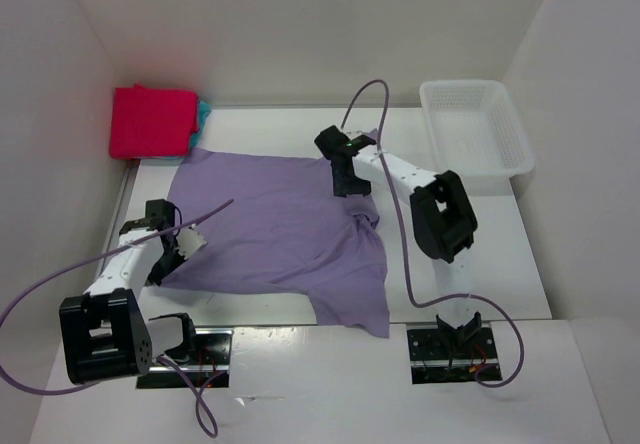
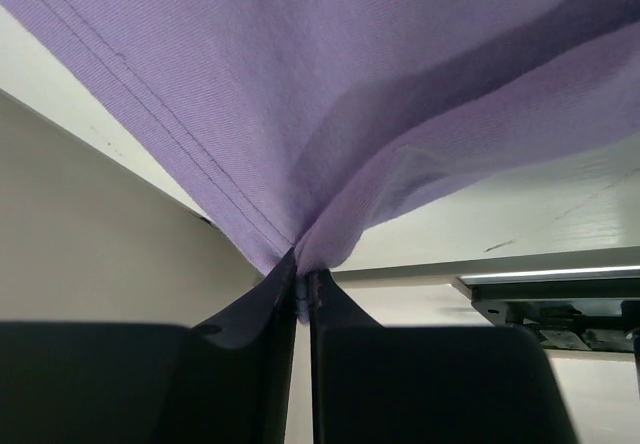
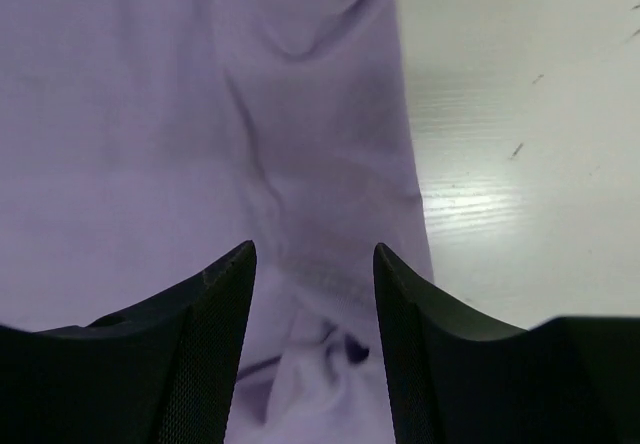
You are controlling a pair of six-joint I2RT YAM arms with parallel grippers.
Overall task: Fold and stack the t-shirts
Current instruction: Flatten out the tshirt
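A purple t-shirt lies spread on the white table. My left gripper is at its near left corner, shut on a pinch of the purple cloth, and the fabric pulls up taut from the jaws in the left wrist view. My right gripper hovers open over the shirt's far right part, with rumpled cloth between its fingers but not gripped. A folded pink t-shirt lies at the far left corner on something teal.
A white plastic basket stands at the far right. White walls close in the table on the left, back and right. The table's near edge runs under the shirt's near right part.
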